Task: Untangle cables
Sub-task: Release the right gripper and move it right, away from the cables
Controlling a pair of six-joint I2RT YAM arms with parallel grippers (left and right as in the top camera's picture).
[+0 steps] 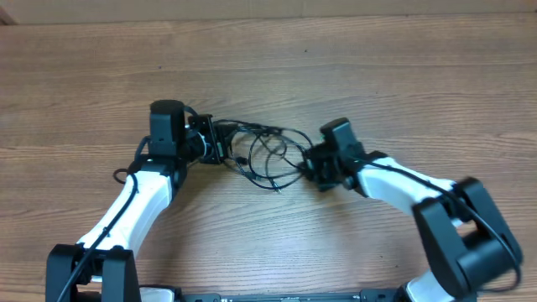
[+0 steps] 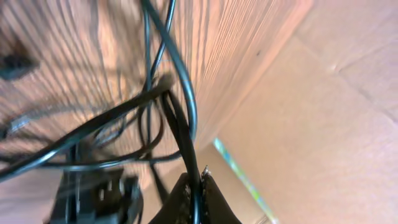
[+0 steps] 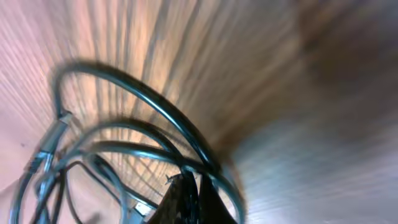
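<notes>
1. The cables [image 1: 267, 155]: one tangled bunch, stretched between both fingertip pairs.
2. The left gripper [image 1: 220, 143] and right gripper [image 1: 307, 166]: each is clamped tight on a strand.
3. Handling: judged light, limp and snag-prone; best gripped near a plug tip.

Wrist views are blurred, the cables [image 2: 180, 134] run off their edges; overhead, their crossings are too small to tell.

A: Overhead looks sharp except for the blurred right arm, and evenly lit, only soft shadows on the table [image 1: 268, 67].
B: Both wrist views are warm and smeared (wood grain streaks); cables [image 2: 191, 102] blur, and the right view darkens rightward.
</notes>
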